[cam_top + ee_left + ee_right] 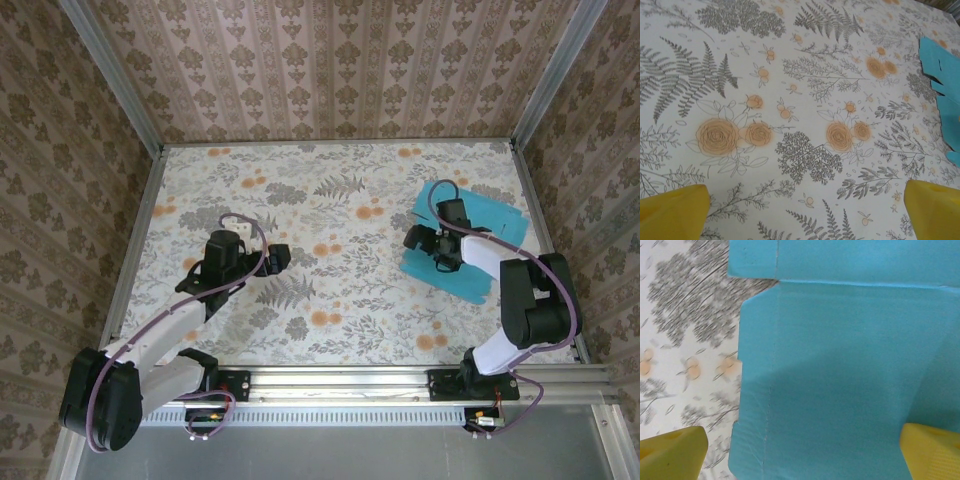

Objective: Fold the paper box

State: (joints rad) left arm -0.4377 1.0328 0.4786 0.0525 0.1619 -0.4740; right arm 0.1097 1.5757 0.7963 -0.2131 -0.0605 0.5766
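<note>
Hovering over the paper box [500, 222], the right fingers [672, 452] gape empty; the left fingers [675, 212] gape over the table [330, 200].

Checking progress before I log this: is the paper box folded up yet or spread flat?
Spread flat: the paper box lies blue face up on the table, creases showing, no flap raised.

Surface: 1 table [330, 200], flat, with a printed covering of grey ferns and orange flowers on a pale ground. An aluminium rail [350, 380] runs along its near edge.

Items lying directly on it: 1. The paper box [500, 222] lies flat and unfolded in the far right quarter, near the right edge, turquoise face up. The right wrist view shows creases and a notched flap edge; the left wrist view shows slits along its edge.
</note>
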